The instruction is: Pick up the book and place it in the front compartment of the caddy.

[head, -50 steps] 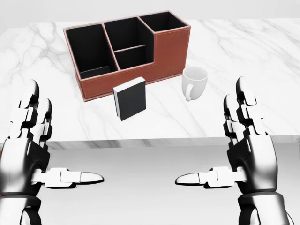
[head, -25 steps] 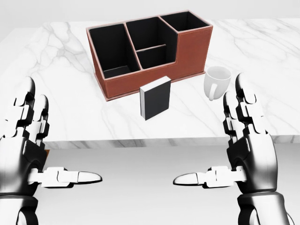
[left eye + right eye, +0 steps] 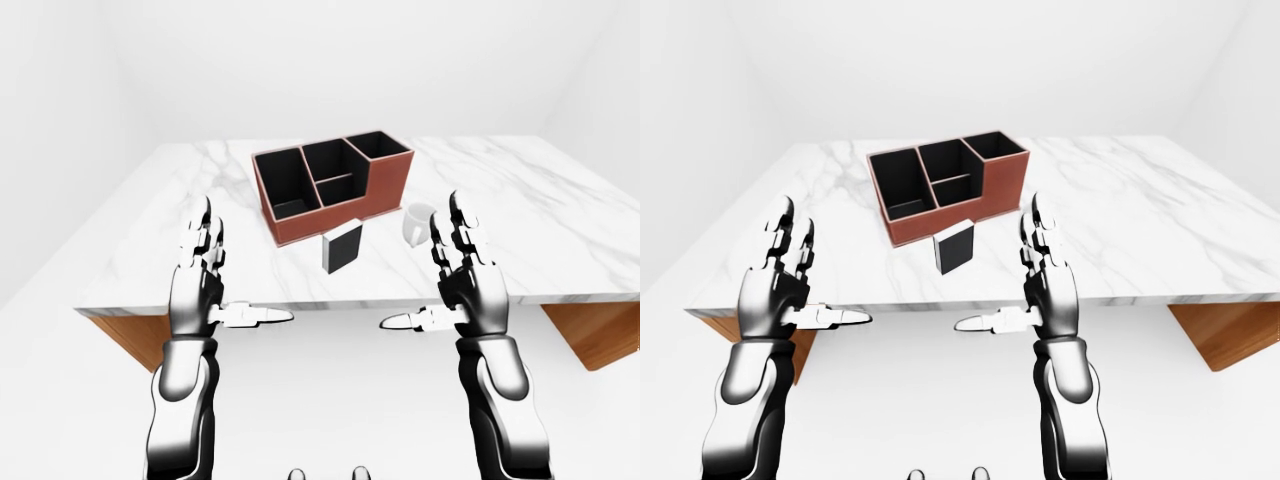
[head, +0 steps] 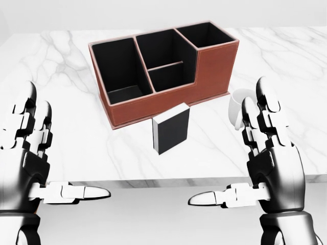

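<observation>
The book (image 4: 171, 128), black with a pale top edge, stands upright on the marble table (image 4: 66, 61), alone and untouched, near the table's lower edge in the head view. At about 12 o'clock from it, just beside but apart, sits the caddy (image 4: 163, 69), a reddish-brown box with black-lined compartments: one large at its left, two smaller stacked in the middle, one taller at the right end. A white mug (image 3: 418, 223) stands at roughly 2 o'clock from the book, partly hidden in the head view by the right hand's fingers. The left hand (image 4: 30, 158) hovers at about 8 o'clock from the book, fingers spread upward and thumb pointing inward, holding nothing. The right hand (image 4: 268, 161) mirrors it at about 4 o'clock, likewise spread wide and empty. Both hands are off the table's near edge, well apart from the book
</observation>
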